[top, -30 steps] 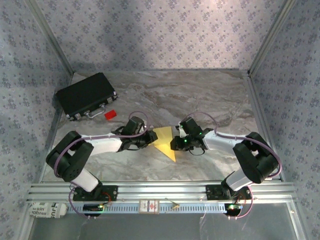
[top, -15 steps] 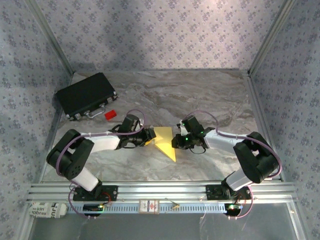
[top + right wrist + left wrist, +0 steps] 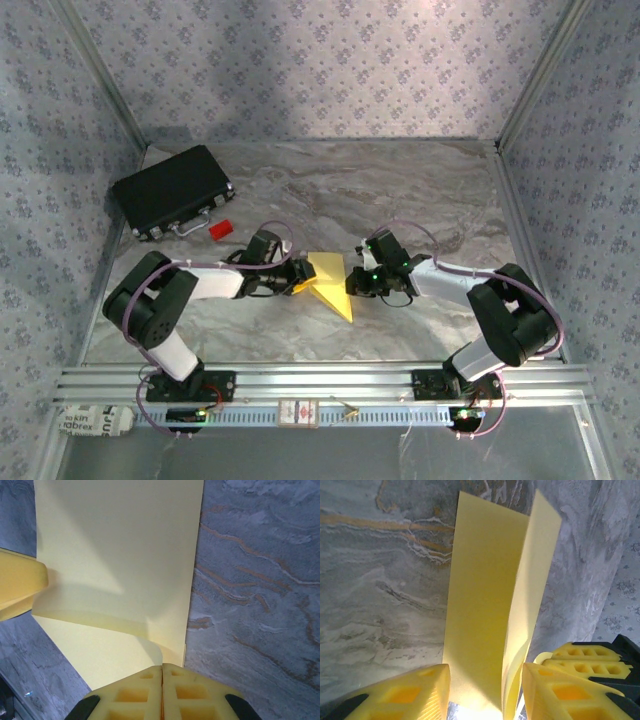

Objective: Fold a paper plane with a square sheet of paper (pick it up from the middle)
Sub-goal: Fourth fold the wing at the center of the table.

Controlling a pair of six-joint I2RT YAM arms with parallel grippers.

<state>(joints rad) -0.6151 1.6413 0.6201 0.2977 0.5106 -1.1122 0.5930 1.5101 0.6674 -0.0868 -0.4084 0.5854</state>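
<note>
Marbled worktop carries the part-folded paper near its middle. Right gripper pinches one edge; left gripper stands partly apart around a raised flap. Mid-fold, I judge: next, this flap needs pressing flat.

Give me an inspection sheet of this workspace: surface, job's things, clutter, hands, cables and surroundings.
Surface: grey marble-patterned tabletop, flat.
Job's things: thin yellow paper sheet, partly folded, between both hands.
Clutter: black hard case and small red block at far left, away from the paper.
Hands: left hand open, fingers either side of the paper; right hand shut on the paper's edge.
Cables: purple cables looped along both arms.
Surroundings: floral-patterned walls; aluminium rail at near edge.
</note>
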